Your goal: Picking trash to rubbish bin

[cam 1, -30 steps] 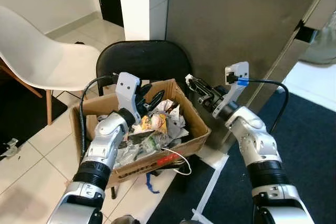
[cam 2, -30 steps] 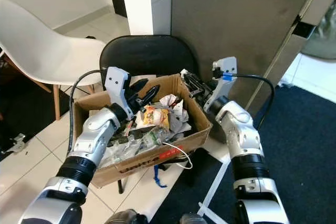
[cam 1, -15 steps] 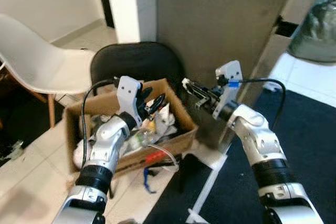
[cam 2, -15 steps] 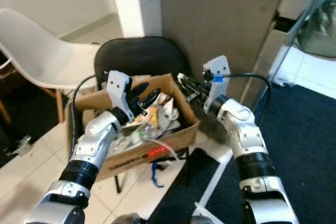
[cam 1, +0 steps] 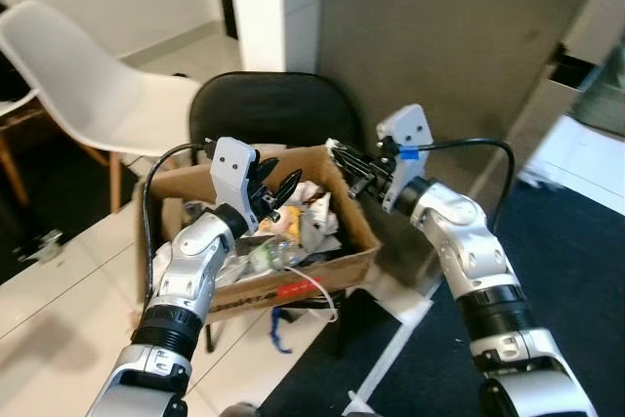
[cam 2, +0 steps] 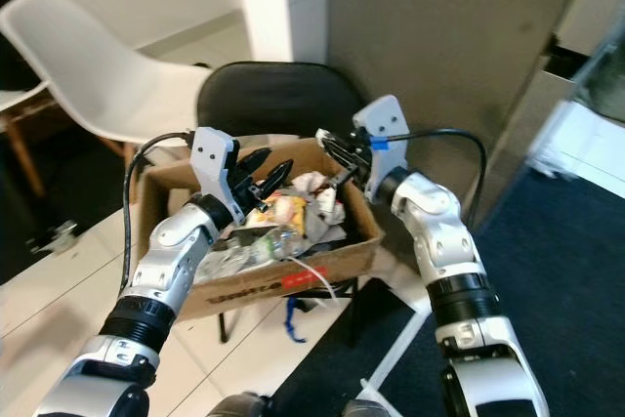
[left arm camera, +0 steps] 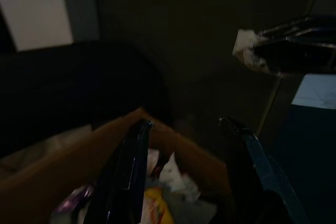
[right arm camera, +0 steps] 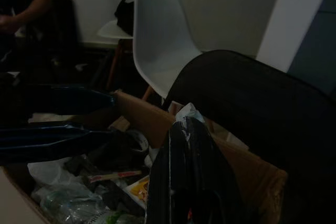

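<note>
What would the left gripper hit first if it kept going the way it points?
Probably the grey panel behind the cardboard box: the left gripper hovers open over the trash, aimed there. Depth is uncertain.

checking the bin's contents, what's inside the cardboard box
The cardboard box holds crumpled white paper, a yellow wrapper and clear plastic. Anything deeper is covered by that top layer.
</note>
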`<state>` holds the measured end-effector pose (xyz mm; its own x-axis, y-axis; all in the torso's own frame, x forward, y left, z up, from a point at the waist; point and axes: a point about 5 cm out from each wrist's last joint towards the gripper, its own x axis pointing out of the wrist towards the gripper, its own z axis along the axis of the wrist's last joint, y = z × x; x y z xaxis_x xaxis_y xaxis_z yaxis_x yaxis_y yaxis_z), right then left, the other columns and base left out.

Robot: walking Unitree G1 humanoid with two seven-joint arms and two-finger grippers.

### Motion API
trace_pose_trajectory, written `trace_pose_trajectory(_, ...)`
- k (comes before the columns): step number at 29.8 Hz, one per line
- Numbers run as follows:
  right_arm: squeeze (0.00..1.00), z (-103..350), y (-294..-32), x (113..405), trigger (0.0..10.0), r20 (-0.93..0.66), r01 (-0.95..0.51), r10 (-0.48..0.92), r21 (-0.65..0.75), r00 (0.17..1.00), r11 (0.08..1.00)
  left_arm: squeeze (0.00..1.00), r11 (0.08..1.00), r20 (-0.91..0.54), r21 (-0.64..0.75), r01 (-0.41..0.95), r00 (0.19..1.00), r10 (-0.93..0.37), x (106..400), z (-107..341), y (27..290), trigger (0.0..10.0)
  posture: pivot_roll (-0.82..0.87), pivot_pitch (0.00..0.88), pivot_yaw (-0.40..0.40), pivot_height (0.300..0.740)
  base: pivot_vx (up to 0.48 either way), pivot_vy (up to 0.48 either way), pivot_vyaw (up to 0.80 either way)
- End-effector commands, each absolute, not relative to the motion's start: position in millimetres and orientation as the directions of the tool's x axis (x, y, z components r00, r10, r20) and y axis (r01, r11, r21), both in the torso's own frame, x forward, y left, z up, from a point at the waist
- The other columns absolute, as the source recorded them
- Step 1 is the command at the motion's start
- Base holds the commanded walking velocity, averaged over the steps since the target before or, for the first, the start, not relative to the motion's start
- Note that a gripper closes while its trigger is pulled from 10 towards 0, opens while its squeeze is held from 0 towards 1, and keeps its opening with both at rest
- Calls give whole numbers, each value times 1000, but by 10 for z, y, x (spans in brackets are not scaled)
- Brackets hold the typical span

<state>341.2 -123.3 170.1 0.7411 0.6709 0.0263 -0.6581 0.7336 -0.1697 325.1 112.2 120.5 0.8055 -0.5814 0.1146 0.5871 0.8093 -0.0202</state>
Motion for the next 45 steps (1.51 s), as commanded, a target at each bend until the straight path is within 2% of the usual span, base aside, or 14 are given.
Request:
trace_pose_trajectory(1, 0, 1735, -1196, 3425, 10000, 22, -661, 677, -200, 735, 724, 0, 814, 98, -6, 581, 810, -578, 3235, 1181, 1177, 10000, -43, 0, 0, 740, 0, 0, 800)
trace_pose_trajectory(10, 0, 1795, -1119, 3557, 10000, -12, -598, 618, -270, 786, 755, 0, 829, 105, 2, 559, 825, -556, 3200, 1216, 1267, 10000, -37, 0, 0, 740, 0, 0, 233)
trace_pose_trajectory(18, 0, 1720, -1068, 3638, 10000, -86, -550, 554, -314, 828, 774, 0, 822, 112, 7, 569, 816, -566, 3140, 1219, 1226, 10000, -33, 0, -3, 740, 0, 0, 0)
trace_pose_trajectory(21, 0, 1725, -1060, 3698, 10000, -93, -497, 501, -369, 860, 785, 0, 798, 132, -39, 602, 794, -593, 2994, 1221, 1284, 10000, -19, 0, -14, 740, 0, 0, 0)
trace_pose_trajectory(31, 0, 1676, -981, 3687, 10000, -113, -515, 523, -442, 845, 734, 0, 795, 131, -63, 604, 794, -593, 2875, 1198, 1339, 10000, -7, 0, -23, 740, 0, 0, 0)
trace_pose_trajectory(43, 0, 1631, -1008, 3707, 10000, -112, -505, 509, -424, 853, 752, 0, 781, 121, -80, 620, 783, -610, 2814, 1199, 1304, 10000, -6, 0, -31, 740, 0, 0, 0)
trace_pose_trajectory(44, 306, 1630, -1010, 3706, 10000, -111, -509, 514, -415, 851, 754, 0, 781, 120, -79, 619, 784, -609, 2815, 1200, 1306, 10000, -6, 0, -31, 740, 0, 0, 0)
trace_pose_trajectory(45, 1000, 1629, -1011, 3706, 10000, -110, -513, 517, -408, 849, 755, 0, 781, 120, -80, 619, 784, -609, 2814, 1202, 1306, 10000, -6, 0, -31, 740, 0, 0, 0)
